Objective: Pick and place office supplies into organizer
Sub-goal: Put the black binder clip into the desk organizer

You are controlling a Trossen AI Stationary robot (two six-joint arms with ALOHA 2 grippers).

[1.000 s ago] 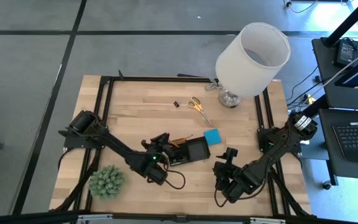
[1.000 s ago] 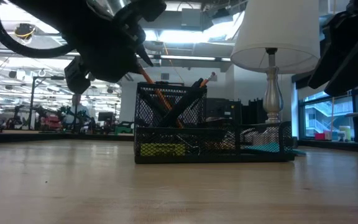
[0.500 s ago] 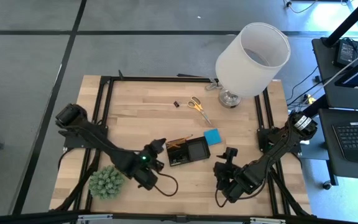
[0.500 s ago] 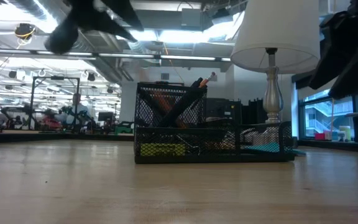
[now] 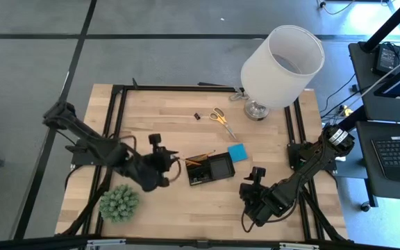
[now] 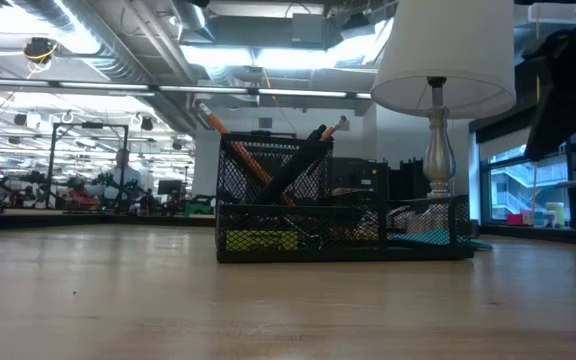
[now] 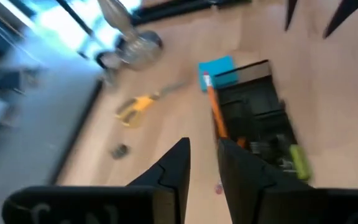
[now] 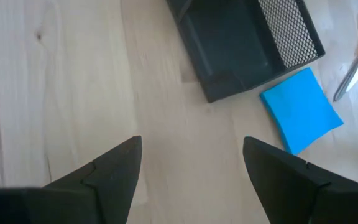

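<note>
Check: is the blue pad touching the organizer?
Apart. The right wrist view shows bare wood between the blue pad and the organizer.

One organizer (image 5: 210,169), one scissors (image 5: 220,119), one blue pad (image 5: 237,152).

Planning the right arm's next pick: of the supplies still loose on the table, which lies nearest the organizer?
The blue pad, lying just off the organizer corner. The scissors and small black clip lie farther away, toward the lamp.
</note>
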